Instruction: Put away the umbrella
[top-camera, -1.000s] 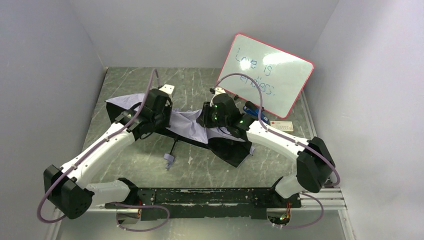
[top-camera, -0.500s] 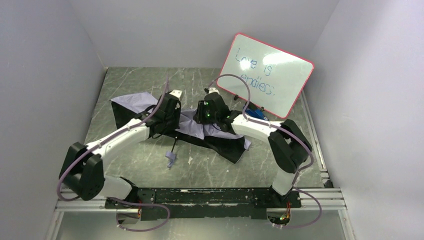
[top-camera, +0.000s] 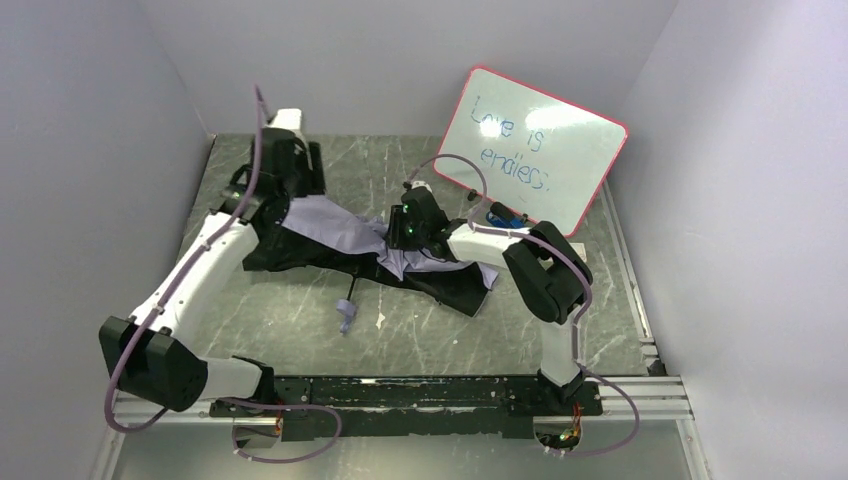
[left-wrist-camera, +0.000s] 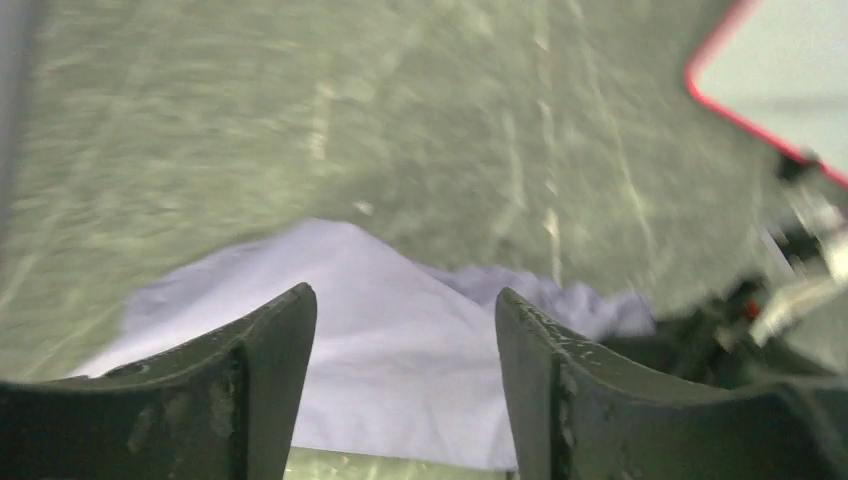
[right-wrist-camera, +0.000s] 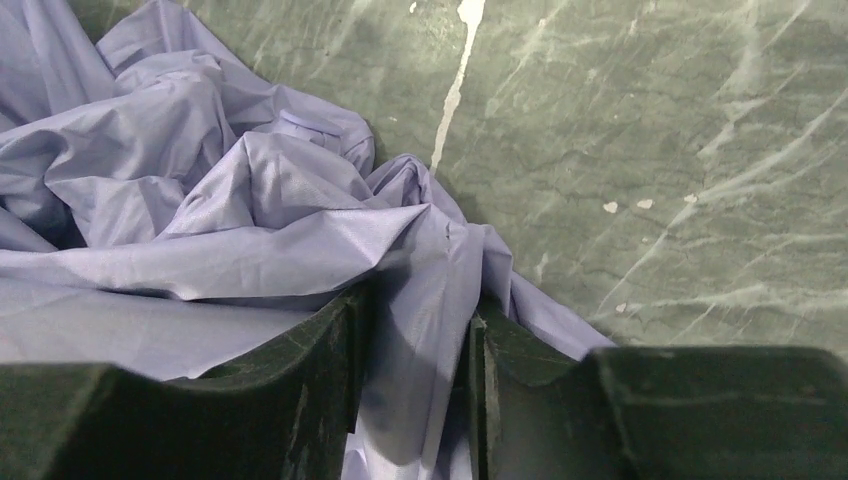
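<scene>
Jaws on my left gripper stand wide apart and grasp nothing. That view is blurred, but a lavender sheet of the umbrella shows below and just beyond the fingertips, and they do not touch it. Bare green table stretches ahead of them, and far ahead to the right sits the red-rimmed corner of a whiteboard. Jaws on my right gripper are drawn close on a fold of the lavender fabric, which runs down through the narrow gap between the two fingers. Ahead and to the left of that grip the cloth lies crumpled in soft ridges; ahead and to the right is marbled tabletop. Seen from above, the umbrella lies spread between my two sets of jaws, lavender cloth uppermost with black lining showing around its edges, the left jaws over its far left end and the right jaws on its middle. Its thin black shaft runs out from under the cloth behind both sets of jaws, ending in the pale handle, well apart from either.
</scene>
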